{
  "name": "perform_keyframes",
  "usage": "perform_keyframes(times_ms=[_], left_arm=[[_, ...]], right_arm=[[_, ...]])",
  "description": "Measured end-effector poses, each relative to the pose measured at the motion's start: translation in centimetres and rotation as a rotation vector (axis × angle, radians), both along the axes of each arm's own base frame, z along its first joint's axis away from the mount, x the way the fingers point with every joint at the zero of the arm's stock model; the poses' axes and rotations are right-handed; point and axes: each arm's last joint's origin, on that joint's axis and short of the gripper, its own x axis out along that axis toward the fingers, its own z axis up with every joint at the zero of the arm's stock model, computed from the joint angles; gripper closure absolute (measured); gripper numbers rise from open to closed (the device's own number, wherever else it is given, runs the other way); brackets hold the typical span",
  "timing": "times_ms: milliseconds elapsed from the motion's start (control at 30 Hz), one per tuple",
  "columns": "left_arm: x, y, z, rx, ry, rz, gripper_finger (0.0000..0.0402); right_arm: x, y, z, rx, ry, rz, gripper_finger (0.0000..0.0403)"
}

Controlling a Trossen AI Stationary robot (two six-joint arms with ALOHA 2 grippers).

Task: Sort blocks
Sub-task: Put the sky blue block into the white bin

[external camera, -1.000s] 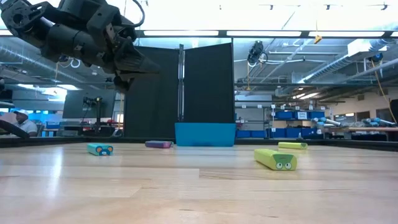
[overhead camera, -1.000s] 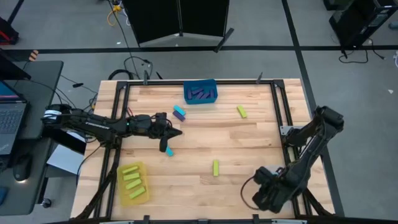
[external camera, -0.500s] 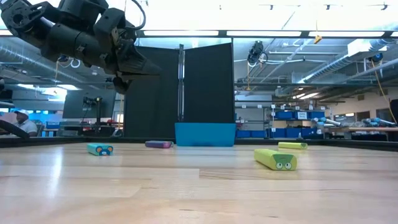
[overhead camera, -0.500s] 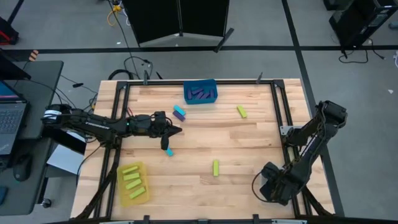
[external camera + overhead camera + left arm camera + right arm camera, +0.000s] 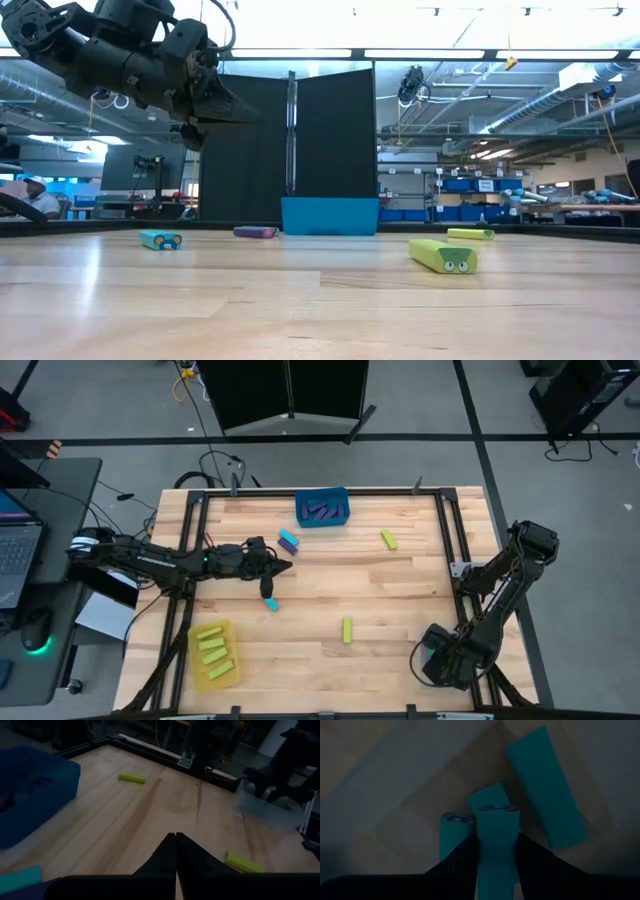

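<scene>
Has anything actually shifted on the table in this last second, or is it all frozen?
Only a little. The right hand, closed on a cyan block, drifted toward the table's right edge, over the clear bin at the near right corner. The left hand, shut and empty, edged slightly toward the back above the table. The loose blocks, the blue bin and the yellow bin lie as before.

Robotics lab / industrial workshop floor. Wooden test table (image 5: 400, 585) in a black metal frame (image 5: 448, 540), standing on grey concrete with cables (image 5: 215, 460) trailing across. Laptop desk (image 5: 40, 510) alongside. Black folding screen (image 5: 290, 140) behind the table. Beyond: exposed ceiling ducting (image 5: 560, 110), strip lights (image 5: 430, 53), shelving with blue storage bins (image 5: 470, 185), person seated at far left (image 5: 35, 198).
</scene>
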Motion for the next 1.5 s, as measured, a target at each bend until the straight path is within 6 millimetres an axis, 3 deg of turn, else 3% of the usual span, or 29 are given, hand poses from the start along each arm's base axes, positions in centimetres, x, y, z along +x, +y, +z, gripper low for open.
perform_keyframes(times_ms=[200, 367, 633, 733, 867, 1000, 1167, 1367, 1500], left_arm=[[0.0, 0.0, 0.0, 0.000, 0.007, 0.000, 0.0392], [0.8, 0.1, 1.1, 0.018, 0.101, -0.002, 0.0392], [1.2, 3.3, 4.8, 0.056, 0.410, -0.027, 0.0398], [1.0, 5.5, 6.4, 0.092, 0.477, -0.084, 0.0399], [0.6, 9.0, 7.0, 0.110, 0.568, -0.149, 0.0400], [1.0, 11.9, 6.9, 0.147, 0.569, -0.251, 0.0400], [2.2, 14.3, 5.3, 0.194, 0.652, -0.366, 0.0400], [3.8, 15.6, 2.5, 0.242, 0.763, -0.543, 0.0395], [4.4, 16.1, 1.2, 0.295, 0.837, -0.573, 0.0375]], right_arm=[[0.1, 0.2, 1.4, 0.052, -0.026, 0.009, 0.0224], [0.1, 0.1, 3.6, 0.064, -0.043, 0.053, 0.0215], [0.5, -1.4, 7.9, 0.026, -0.077, 0.137, 0.0269], [1.0, -2.2, 9.2, 0.009, -0.156, 0.137, 0.0305], [2.1, -3.1, 10.4, 0.003, -0.231, 0.104, 0.0353], [3.4, -3.9, 11.0, -0.005, -0.261, 0.088, 0.0376], [5.2, -5.2, 12.0, -0.007, -0.297, 0.059, 0.0369], [7.0, -6.8, 13.6, -0.012, -0.351, 0.047, 0.0346], [7.7, -7.6, 14.3, -0.016, -0.377, 0.034, 0.0332]])
